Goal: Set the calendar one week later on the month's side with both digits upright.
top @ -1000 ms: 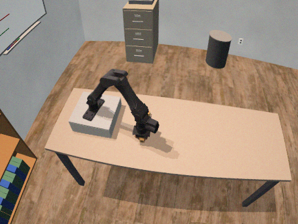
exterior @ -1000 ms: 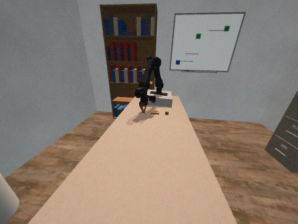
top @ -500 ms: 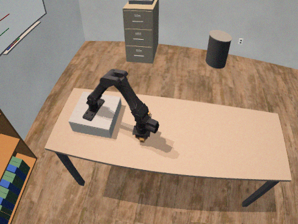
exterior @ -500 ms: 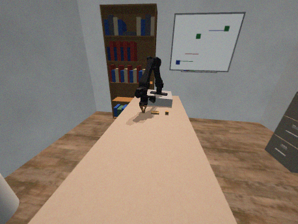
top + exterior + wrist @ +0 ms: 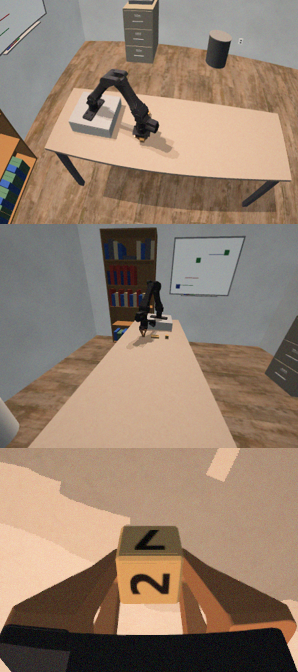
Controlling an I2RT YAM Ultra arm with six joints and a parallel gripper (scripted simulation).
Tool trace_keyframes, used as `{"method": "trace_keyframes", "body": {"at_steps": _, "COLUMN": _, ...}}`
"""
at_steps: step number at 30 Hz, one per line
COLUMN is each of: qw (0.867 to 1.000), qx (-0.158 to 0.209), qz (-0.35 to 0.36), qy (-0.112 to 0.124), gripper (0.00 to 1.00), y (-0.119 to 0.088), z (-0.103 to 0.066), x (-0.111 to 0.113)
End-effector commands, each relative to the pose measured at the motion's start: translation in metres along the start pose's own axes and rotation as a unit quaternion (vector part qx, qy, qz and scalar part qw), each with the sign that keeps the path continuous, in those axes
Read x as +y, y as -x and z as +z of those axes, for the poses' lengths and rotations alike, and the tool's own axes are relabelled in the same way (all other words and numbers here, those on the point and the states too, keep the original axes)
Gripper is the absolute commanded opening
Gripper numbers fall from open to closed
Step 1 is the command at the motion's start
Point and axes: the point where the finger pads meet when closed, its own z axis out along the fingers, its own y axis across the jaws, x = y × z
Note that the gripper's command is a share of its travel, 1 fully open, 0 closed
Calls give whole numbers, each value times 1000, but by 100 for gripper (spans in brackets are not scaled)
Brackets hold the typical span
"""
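Note:
In the wrist view my gripper [image 5: 149,558] is shut on a tan wooden cube [image 5: 149,565]. The cube's face towards the camera shows a 2 and its upper face shows a 7, both seen turned. The gripper holds it just above the table top. In the exterior view the tray [image 5: 155,336] lies on the table in front of the arm's base, and a second small cube [image 5: 166,336] sits to its right. The gripper [image 5: 142,333] hangs to the left of the tray. In the top view the gripper [image 5: 142,137] is low over the table.
The arm stands on a grey block [image 5: 95,113] at the table's left end. A bookcase [image 5: 129,279] and a whiteboard [image 5: 206,266] stand behind the table, and a filing cabinet [image 5: 140,30] and a bin [image 5: 218,49] lie off it.

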Motion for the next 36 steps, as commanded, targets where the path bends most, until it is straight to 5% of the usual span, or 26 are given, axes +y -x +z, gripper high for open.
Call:
{"method": "trace_keyframes", "body": {"at_steps": 1, "qw": 1000, "qx": -1, "qz": 0, "qy": -5, "gripper": 26, "y": 0, "z": -3, "x": -3}}
{"method": "trace_keyframes", "body": {"at_steps": 32, "qw": 1000, "qx": -1, "qz": 0, "qy": -5, "gripper": 26, "y": 0, "z": -3, "x": -3}}
{"method": "trace_keyframes", "body": {"at_steps": 36, "qw": 1000, "qx": -1, "qz": 0, "qy": -5, "gripper": 33, "y": 0, "z": -3, "x": -3}}
